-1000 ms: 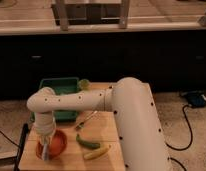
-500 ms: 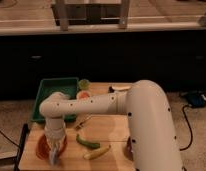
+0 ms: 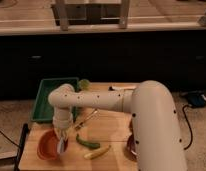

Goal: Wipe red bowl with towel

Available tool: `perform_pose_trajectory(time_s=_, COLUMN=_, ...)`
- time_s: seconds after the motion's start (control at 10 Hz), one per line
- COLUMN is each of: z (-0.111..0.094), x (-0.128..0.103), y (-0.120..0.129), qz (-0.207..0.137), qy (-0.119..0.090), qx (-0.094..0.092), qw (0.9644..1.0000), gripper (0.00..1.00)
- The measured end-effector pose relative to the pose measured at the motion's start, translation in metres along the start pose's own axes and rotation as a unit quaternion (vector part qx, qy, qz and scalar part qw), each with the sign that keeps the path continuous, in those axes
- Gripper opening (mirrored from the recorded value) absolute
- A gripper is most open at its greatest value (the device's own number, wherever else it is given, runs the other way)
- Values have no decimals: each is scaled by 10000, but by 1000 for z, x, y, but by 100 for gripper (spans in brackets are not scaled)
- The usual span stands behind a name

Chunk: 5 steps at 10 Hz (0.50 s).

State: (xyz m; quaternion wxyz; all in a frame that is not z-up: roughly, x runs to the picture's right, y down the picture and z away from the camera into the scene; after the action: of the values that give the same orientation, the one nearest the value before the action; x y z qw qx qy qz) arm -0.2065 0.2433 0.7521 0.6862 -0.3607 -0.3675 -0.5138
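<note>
Red bowl (image 3: 47, 145) at front left corner of wooden worktop (image 3: 113, 140), just ahead of green tray (image 3: 46, 100). Tool (image 3: 61, 145) down at bowl's right rim, pale towel (image 3: 61, 147) seemingly pinched in it; gripper shut. Bowl likely light, rigid, apt to slide under pressure. Towel soft, limp; best gripped bunched mid-fold, pressed gently inside the rim.
</note>
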Motion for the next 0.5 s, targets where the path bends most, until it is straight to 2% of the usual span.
perform_pose_trajectory(time_s=0.3, z=-7, x=0, y=-34, qz=-263, qy=66, qx=-70, qw=9996, gripper=0)
perform_pose_trajectory(time_s=0.5, z=-8, x=-3, y=-47, qz=-419, qy=85, qx=-92, qw=9990, gripper=0)
